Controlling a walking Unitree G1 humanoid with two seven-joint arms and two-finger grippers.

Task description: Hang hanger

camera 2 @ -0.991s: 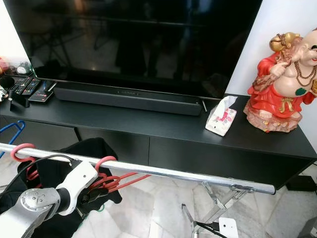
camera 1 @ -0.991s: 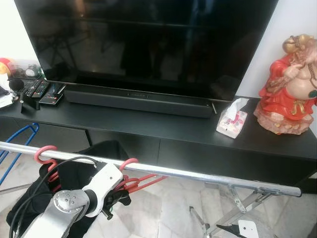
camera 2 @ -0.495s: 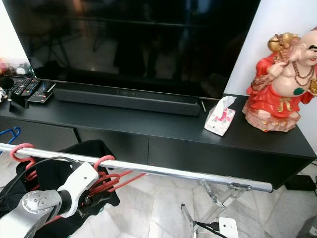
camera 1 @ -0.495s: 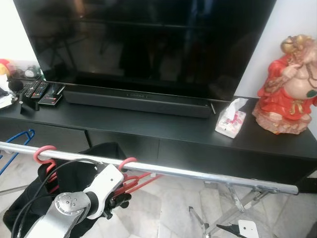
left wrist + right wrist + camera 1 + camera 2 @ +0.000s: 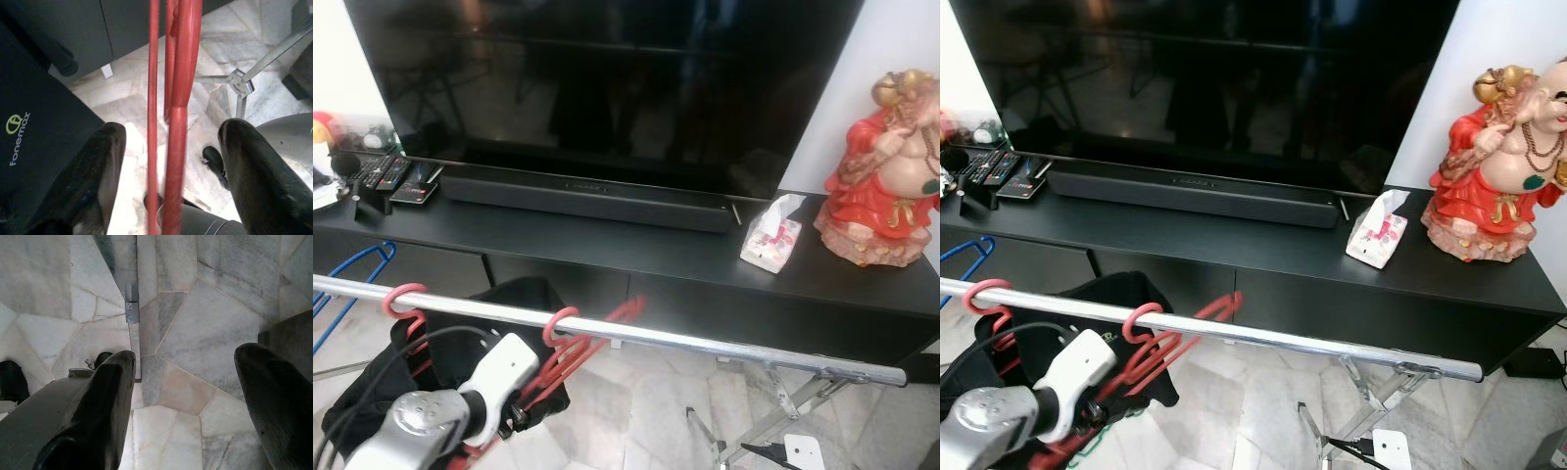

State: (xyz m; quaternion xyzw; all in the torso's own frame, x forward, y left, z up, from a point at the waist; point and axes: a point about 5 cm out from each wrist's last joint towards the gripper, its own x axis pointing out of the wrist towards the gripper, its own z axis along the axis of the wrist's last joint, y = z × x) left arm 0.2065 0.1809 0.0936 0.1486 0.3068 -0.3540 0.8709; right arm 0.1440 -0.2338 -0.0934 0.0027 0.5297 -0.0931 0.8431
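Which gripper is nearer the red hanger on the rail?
Left. The left gripper is open with the red hanger running between its fingers, just under the rail. The right gripper hangs open over bare floor.

A red hanger (image 5: 570, 345) hooks over the silver rail (image 5: 705, 345), the left arm (image 5: 460, 416) just below it.

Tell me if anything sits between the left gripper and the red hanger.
Nothing visible does. The left gripper is open with the red hanger running between its fingers, and the hanger's hook already sits over the metal rail.
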